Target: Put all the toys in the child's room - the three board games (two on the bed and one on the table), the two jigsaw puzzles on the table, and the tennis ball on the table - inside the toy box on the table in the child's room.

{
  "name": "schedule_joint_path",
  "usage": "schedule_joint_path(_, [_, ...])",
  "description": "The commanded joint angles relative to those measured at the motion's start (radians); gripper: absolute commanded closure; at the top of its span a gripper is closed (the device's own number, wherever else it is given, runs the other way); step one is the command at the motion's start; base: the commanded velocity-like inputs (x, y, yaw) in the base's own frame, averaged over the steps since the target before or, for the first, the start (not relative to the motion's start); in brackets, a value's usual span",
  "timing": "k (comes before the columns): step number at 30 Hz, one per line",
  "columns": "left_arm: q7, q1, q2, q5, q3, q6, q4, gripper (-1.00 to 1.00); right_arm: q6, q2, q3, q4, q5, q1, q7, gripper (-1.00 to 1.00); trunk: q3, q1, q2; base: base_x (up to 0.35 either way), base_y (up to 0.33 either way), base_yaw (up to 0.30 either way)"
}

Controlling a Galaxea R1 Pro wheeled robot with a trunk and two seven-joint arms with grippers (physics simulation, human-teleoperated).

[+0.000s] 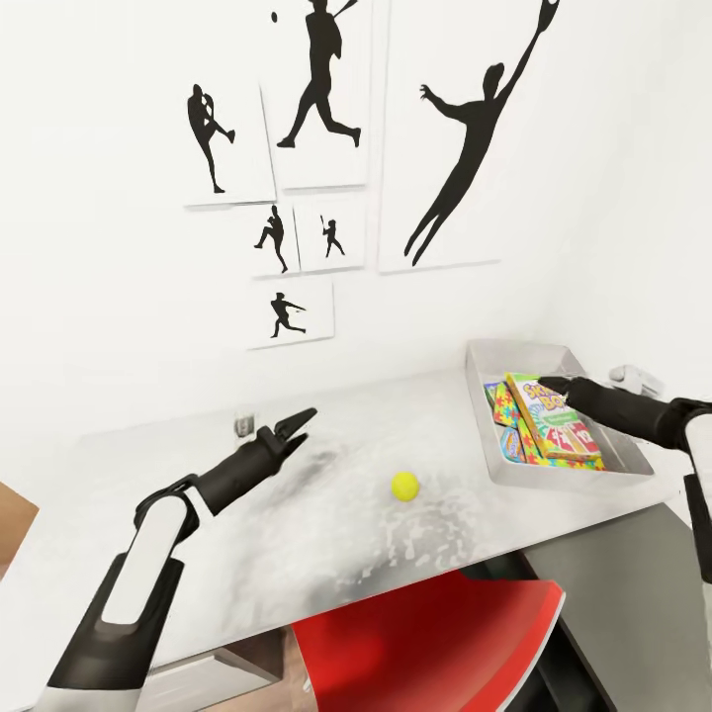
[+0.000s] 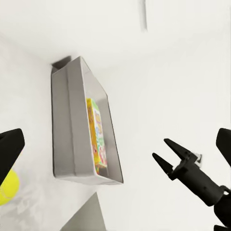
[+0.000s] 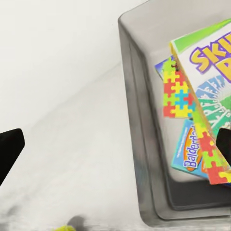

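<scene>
Nearly done: SKIP-BO box, jigsaw puzzles and blue game box already inside toy box. Tennis ball alone on table, between grippers. Left gripper parted, empty, hovering short of ball. Right gripper over tray, wide apart, apparently empty. Next: lower onto ball, pinch gently, likely to roll. Glossy desk, white wall, silhouette prints.
</scene>
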Motion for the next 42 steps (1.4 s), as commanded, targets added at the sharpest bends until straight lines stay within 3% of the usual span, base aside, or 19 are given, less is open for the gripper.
schedule_joint_path(1, [-0.006, 0.003, 0.003, 0.006, 0.014, 0.011, -0.003, -1.00, 0.004, 0.002, 0.027, -0.003, -0.008, -0.001, -0.010, -1.00, -0.002, 0.001, -0.002, 0.000, 0.000, 0.000])
schedule_joint_path(3, [-0.013, 0.009, 0.008, 0.014, 0.046, 0.027, -0.007, -1.00, 0.004, 0.005, 0.082, -0.007, -0.006, -0.002, -0.011, -1.00, -0.002, 0.001, -0.002, 0.000, 0.000, 0.000])
schedule_joint_path(4, [-0.013, 0.009, 0.008, 0.014, 0.046, 0.027, -0.007, -1.00, 0.004, 0.005, 0.082, -0.007, -0.006, -0.002, -0.011, -1.00, -0.002, 0.001, -0.002, 0.000, 0.000, 0.000])
schedule_joint_path(10, [-0.026, 0.036, 0.014, 0.045, 0.154, 0.092, -0.022, -1.00, 0.004, 0.022, 0.215, -0.010, 0.001, -0.016, -0.020, -1.00, -0.002, 0.001, -0.002, 0.000, 0.000, 0.039])
schedule_joint_path(14, [-0.029, 0.041, 0.017, 0.057, 0.180, 0.126, -0.026, -1.00, 0.004, 0.036, 0.253, -0.010, 0.010, -0.023, -0.024, -1.00, -0.002, 0.001, -0.002, 0.000, 0.000, 0.155])
schedule_joint_path(19, [-0.031, 0.043, 0.019, 0.063, 0.195, 0.145, -0.029, -1.00, 0.004, 0.051, 0.273, -0.010, 0.033, -0.026, -0.026, -1.00, -0.002, 0.001, -0.002, 0.000, 0.000, 0.225])
schedule_joint_path(24, [-0.029, 0.044, 0.019, 0.067, 0.204, 0.160, -0.029, -1.00, 0.004, 0.077, 0.288, -0.010, 0.100, -0.029, -0.027, -1.00, -0.002, 0.001, -0.002, 0.000, 0.000, 0.264])
schedule_joint_path(32, [-0.025, 0.043, 0.018, 0.069, 0.203, 0.166, -0.030, -1.00, 0.004, 0.100, 0.291, -0.010, 0.167, -0.029, -0.028, -1.00, -0.002, 0.001, -0.002, 0.000, 0.000, 0.156])
schedule_joint_path(42, [-0.023, 0.043, 0.018, 0.069, 0.203, 0.167, -0.029, -1.00, 0.004, 0.107, 0.294, 0.001, 0.187, -0.029, -0.029, -1.00, -0.002, 0.001, -0.002, 0.000, 0.000, 0.036])
